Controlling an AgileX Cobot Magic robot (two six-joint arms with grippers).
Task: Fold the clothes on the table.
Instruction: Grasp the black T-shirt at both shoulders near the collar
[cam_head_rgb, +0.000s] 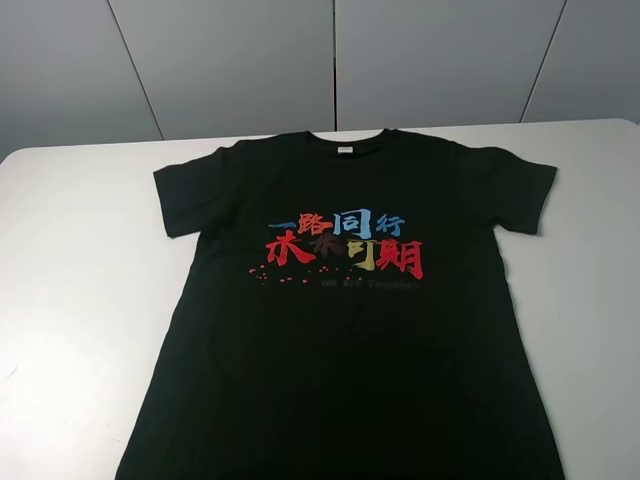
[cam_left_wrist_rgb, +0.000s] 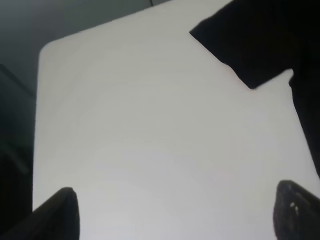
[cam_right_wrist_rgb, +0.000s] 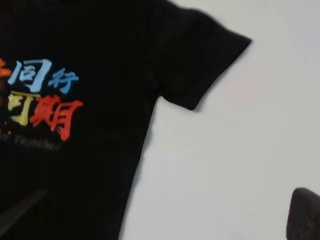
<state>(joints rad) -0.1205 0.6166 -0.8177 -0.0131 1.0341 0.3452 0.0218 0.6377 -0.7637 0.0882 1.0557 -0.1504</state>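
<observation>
A black T-shirt (cam_head_rgb: 340, 330) with a red, blue and yellow print (cam_head_rgb: 345, 250) lies flat and face up on the white table (cam_head_rgb: 80, 300), collar to the far side. Its hem runs out of the near edge of the exterior high view. Neither gripper shows in that view. My left gripper (cam_left_wrist_rgb: 177, 220) is open and empty, above bare table beside the shirt's left sleeve (cam_left_wrist_rgb: 250, 45). My right gripper (cam_right_wrist_rgb: 162, 220) is open and empty, over the shirt's right side edge below its right sleeve (cam_right_wrist_rgb: 200, 60). One of its fingers (cam_right_wrist_rgb: 305, 215) shows dark, the other only dimly.
Grey wall panels (cam_head_rgb: 330, 60) stand behind the table. Bare white tabletop lies on both sides of the shirt. The table's far left corner (cam_left_wrist_rgb: 47, 50) is rounded, with dark floor beyond it.
</observation>
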